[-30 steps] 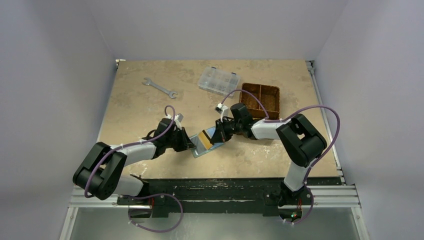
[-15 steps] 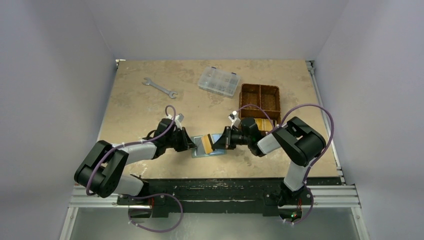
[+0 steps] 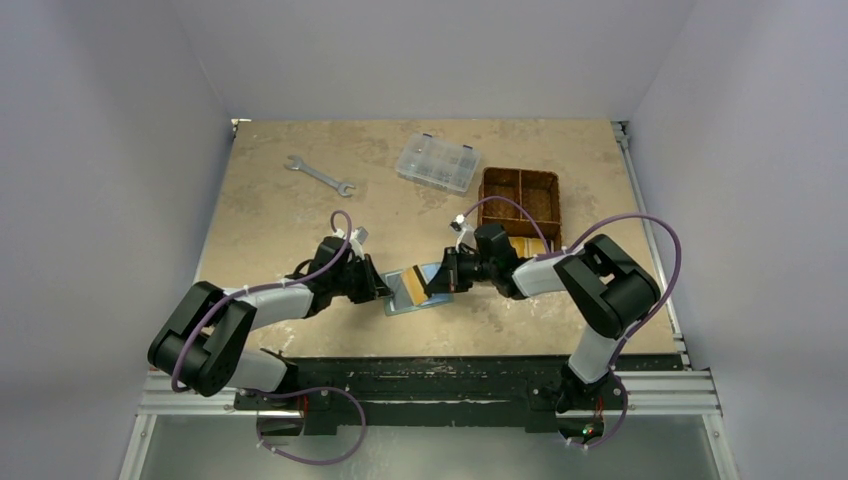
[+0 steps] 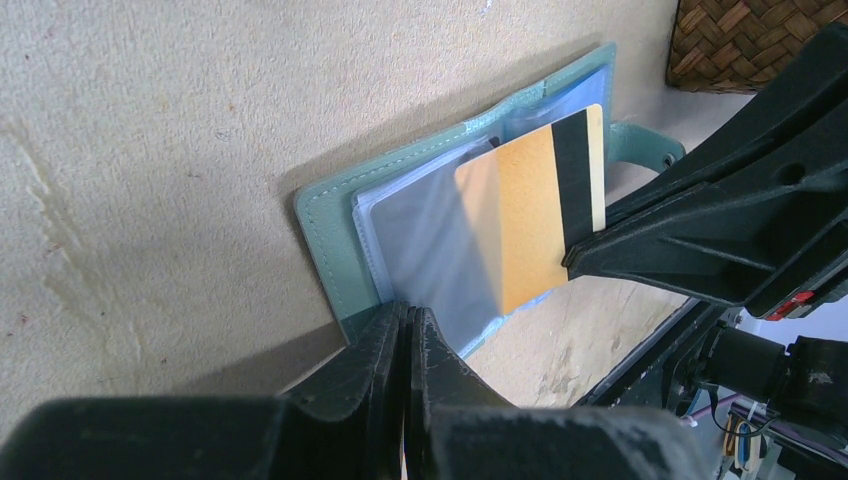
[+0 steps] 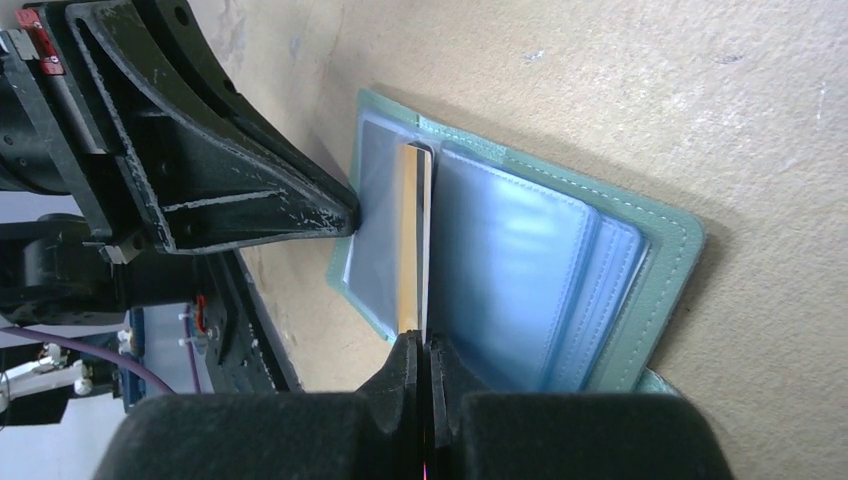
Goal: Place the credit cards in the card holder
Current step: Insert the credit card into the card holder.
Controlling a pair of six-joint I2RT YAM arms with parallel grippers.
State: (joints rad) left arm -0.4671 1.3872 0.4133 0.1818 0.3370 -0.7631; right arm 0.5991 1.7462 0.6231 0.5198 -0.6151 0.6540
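The sage-green card holder (image 3: 400, 303) lies open on the table between my two grippers, pale blue clear pockets up. It also shows in the left wrist view (image 4: 325, 215) and the right wrist view (image 5: 660, 260). My right gripper (image 3: 437, 281) (image 5: 422, 345) is shut on the orange-gold credit card (image 3: 411, 285) (image 4: 530, 200) (image 5: 408, 240), whose far end lies under a clear pocket sheet (image 4: 430, 250). My left gripper (image 3: 383, 291) (image 4: 405, 315) is shut on the holder's near edge. The whitish cards are not clearly in view.
A brown woven divided basket (image 3: 520, 180) stands right behind the right arm, with a pale yellowish thing (image 3: 530, 247) in its near part. A clear plastic compartment box (image 3: 437, 162) and a wrench (image 3: 320, 175) lie farther back.
My right wrist has dropped lower and turned flatter to the table, keeping the orange-gold card at the open holder. The left arm has held still on the holder.
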